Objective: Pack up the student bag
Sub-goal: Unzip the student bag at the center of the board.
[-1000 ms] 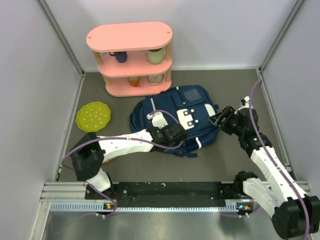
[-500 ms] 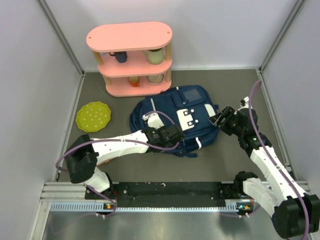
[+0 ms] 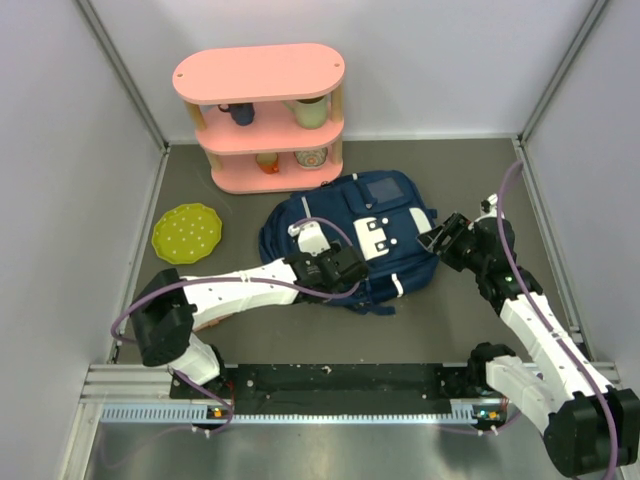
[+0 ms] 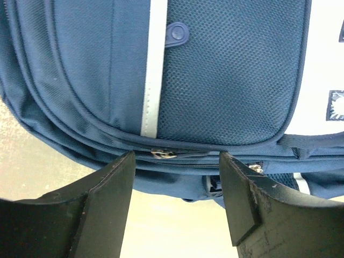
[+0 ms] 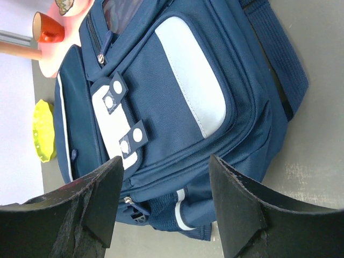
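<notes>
The left fingers (image 4: 102, 204) have sprung apart over the student bag (image 4: 226, 80) — right fingers (image 5: 86, 209) likewise apart.

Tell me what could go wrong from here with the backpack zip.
The small zipper pull shows between the open left fingers; closing may pinch fabric and miss it. The right fingers are open too, so nothing holds the student bag; a tug could drag it.

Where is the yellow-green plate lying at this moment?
In the top view, the yellow-green plate lies flat on the left side, just in front of the pink shelf and to the left of the student bag, apart from the bag.
</notes>
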